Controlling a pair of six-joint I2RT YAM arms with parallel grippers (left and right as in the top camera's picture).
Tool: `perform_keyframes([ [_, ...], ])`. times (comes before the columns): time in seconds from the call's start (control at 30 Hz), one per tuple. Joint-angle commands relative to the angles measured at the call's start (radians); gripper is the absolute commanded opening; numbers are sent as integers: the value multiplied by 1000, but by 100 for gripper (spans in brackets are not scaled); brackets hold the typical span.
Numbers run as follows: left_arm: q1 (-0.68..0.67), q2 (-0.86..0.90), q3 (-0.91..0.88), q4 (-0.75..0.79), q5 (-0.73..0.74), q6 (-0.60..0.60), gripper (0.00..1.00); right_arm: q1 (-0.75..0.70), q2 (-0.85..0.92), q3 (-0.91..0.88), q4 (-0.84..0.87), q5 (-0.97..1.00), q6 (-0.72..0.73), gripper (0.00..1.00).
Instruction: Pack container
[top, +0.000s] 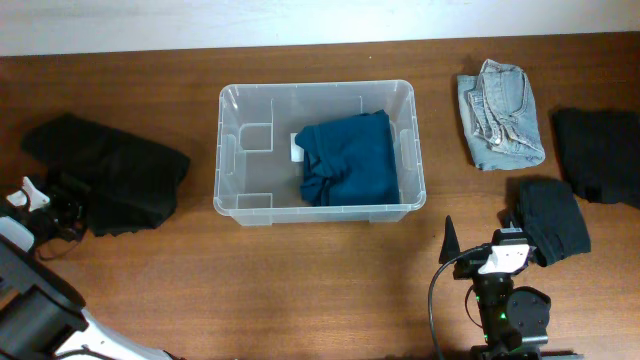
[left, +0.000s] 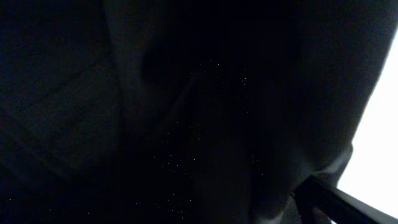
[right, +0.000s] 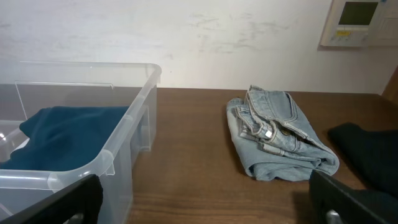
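the clear box (top: 255, 165) sits in the middle of the desk (top: 320, 290), with a blue cloth (top: 348, 158) inside. the left pincer (top: 62, 203) is down at the big black cloth (top: 110, 170). its camera shows only dark, so i cannot tell if it is open or closed. the right pincer (right: 202, 186) is wide open and holds nothing. i think the black cloth is big and floppy. if only a corner gets pinched, it may slip out, drag on the desk, or catch on the box rim and push the box.

Plain indoor room — wooden table (right: 186, 155), white wall (right: 217, 37), wall control panel (right: 357, 22).
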Motion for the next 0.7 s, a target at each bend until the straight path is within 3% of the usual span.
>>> perform_keyframes([
  [0.0, -6, 88, -10, 13, 33, 29, 99, 6, -8, -5, -6, -2, 1, 98],
  [0.5, -11, 136, -10, 55, 55, 29, 99, 6, -8, -5, -6, -2, 1, 98],
  [0.67, -37, 136, -10, 106, 200, 29, 99, 6, -8, -5, -6, -2, 1, 98],
])
